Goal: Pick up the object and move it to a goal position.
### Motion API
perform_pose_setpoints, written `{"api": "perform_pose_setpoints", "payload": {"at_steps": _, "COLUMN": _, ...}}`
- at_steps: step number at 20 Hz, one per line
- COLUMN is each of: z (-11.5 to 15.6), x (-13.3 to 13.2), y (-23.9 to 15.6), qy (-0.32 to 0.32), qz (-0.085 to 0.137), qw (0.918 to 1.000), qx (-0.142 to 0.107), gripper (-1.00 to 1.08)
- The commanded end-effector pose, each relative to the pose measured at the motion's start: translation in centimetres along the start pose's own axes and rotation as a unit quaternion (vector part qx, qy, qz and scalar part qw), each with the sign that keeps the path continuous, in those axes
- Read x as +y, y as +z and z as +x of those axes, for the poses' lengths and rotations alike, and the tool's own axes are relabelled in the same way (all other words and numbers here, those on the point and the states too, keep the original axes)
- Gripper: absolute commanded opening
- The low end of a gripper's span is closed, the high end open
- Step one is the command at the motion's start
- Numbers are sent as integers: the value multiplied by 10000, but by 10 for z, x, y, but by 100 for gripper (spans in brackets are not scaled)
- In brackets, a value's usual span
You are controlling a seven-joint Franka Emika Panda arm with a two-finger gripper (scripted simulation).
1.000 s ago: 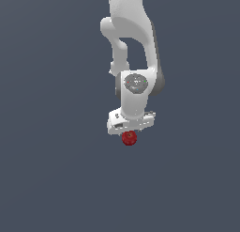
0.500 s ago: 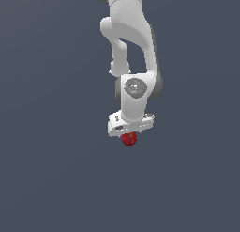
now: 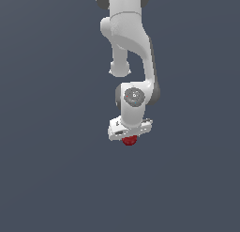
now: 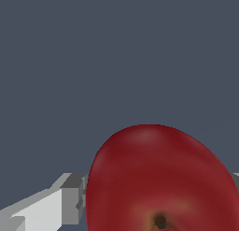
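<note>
A white Franka arm (image 3: 133,48) hangs down through a plain grey-blue scene, its gripper (image 3: 130,138) around the object (image 3: 130,140), a small dark red round fruit, directly beneath the white hand body. In the exterior view the fruit peeks out at six o'clock from the hand, touching its underside and sitting near the middle of the hand's width; it is far narrower than the pale bar above it. Only the lower half of the fruit shows there, the rest tucked up between the fingers.

The wrist view puts the same object (image 4: 161,178) very close to the lens, filling much of the frame as a smooth, glossy red dome. A small brownish dimple with a dark centre faces the camera low on its surface, so the fruit's stem-to-base axis appears to run roughly toward the wrist camera, though the frame edge cuts off the lower part and the tilt cannot be fixed exactly. The body looks slightly wider than tall, with no marked long axis.

One grey-white finger (image 4: 51,209) stands at about nine o'clock from the fruit, beside its flank; a sliver of the other shows at three o'clock by the opposite side. The jaws stand wide open around the fruit, not yet gripping it.
</note>
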State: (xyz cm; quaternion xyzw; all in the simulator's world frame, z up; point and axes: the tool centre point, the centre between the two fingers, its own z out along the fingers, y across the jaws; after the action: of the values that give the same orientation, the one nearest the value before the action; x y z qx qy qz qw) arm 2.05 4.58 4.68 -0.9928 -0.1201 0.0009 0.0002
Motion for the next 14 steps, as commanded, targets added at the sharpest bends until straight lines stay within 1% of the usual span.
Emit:
{"api": "perform_pose_setpoints", "payload": {"at_steps": 1, "z": 1, "x": 0, "y": 1, "qy": -1, "qz": -2, "qw": 10000, "qx": 8, "gripper": -100}}
{"api": "perform_pose_setpoints", "payload": {"at_steps": 14, "z": -1, "x": 2, "y": -1, "qy": -1, "qz": -2, "qw": 10000, "qx": 8, "gripper": -100}}
